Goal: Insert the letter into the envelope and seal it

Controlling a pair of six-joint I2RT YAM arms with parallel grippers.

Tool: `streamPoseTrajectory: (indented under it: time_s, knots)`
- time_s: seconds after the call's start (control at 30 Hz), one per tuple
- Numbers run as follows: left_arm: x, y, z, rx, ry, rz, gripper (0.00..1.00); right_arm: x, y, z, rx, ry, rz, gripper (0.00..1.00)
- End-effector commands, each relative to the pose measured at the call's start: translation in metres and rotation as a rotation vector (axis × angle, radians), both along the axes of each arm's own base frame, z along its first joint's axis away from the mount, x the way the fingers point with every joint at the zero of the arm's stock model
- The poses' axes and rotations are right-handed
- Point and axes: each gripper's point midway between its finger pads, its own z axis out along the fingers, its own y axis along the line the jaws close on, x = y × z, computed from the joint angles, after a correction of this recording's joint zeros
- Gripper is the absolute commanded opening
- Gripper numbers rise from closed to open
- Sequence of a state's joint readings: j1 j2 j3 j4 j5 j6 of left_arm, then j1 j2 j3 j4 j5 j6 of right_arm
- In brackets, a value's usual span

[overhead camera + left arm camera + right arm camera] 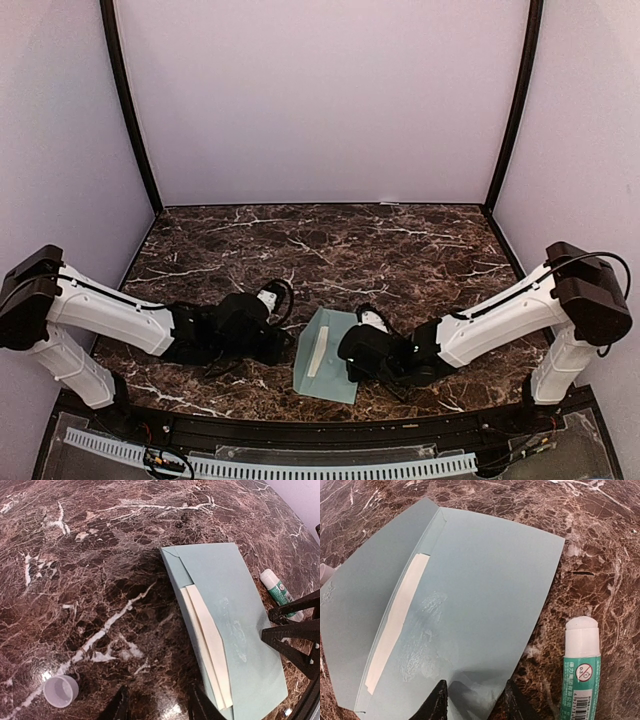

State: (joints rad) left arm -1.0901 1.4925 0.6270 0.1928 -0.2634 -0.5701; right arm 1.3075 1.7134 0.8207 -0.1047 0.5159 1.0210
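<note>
The pale teal envelope (pixel 327 372) lies flat on the marble table with its flap open. It also shows in the left wrist view (pixel 235 595) and the right wrist view (pixel 490 570). The cream letter (pixel 207 640) sits in its pocket, with a strip showing along the opening (pixel 395 625). Shiny glue smears (pixel 420 645) mark the envelope's face. My left gripper (pixel 160 707) is open and empty, low over the table beside the envelope's edge (pixel 285 345). My right gripper (pixel 477 700) is open, with its fingers over the envelope's opposite edge (pixel 346 362).
An uncapped glue stick (pixel 581 665) with a green label lies on the table beside the envelope, next to my right gripper; it also shows in the left wrist view (pixel 277 592). Its white cap (pixel 60 690) stands on the marble near my left gripper.
</note>
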Motion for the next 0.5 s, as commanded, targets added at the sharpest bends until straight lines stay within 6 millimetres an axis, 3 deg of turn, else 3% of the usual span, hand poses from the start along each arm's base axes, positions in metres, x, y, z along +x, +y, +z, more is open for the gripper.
streamPoseTrajectory:
  time_s: [0.0, 0.47]
  knots:
    - [0.003, -0.016, 0.006, -0.036, -0.002, -0.040, 0.38, -0.005, -0.001, -0.011, -0.012, 0.026, -0.010, 0.36]
    - [-0.003, -0.039, -0.003, -0.054, 0.035, -0.131, 0.29, -0.001, 0.008, -0.030, -0.084, 0.026, 0.009, 0.32]
